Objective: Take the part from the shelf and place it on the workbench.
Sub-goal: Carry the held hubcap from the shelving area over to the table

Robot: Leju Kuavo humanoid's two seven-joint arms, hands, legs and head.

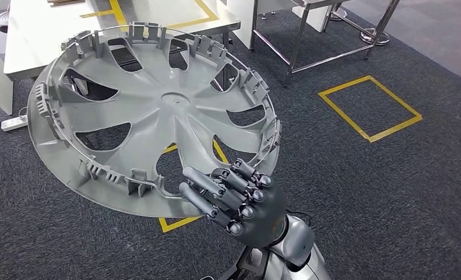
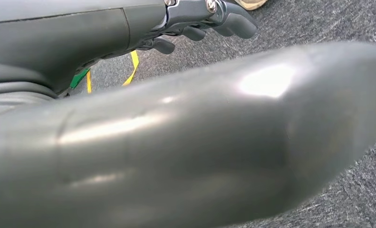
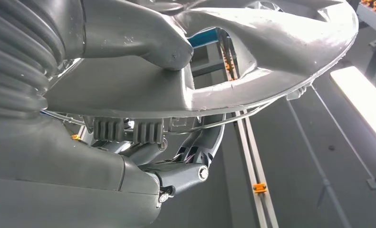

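The right hand (image 1: 239, 201) grips the grey wheel cover (image 1: 152, 111) at its near rim, thumb (image 3: 138, 35) on one face and fingers (image 3: 195, 156) curled over the other (inner ribbed side up), above the dark carpet (image 1: 362, 192). The left hand (image 2: 209, 19) hangs with fingers curled, holding nothing.

Pale grey part (image 1: 158, 111), dark grey robot hand (image 1: 239, 201), speckled charcoal carpet (image 1: 379, 192), yellow floor tape (image 1: 369, 108)

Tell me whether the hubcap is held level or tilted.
Tilted. In the head view the hubcap faces the camera with its clipped inner side, gripped by the right hand at its lower rim.
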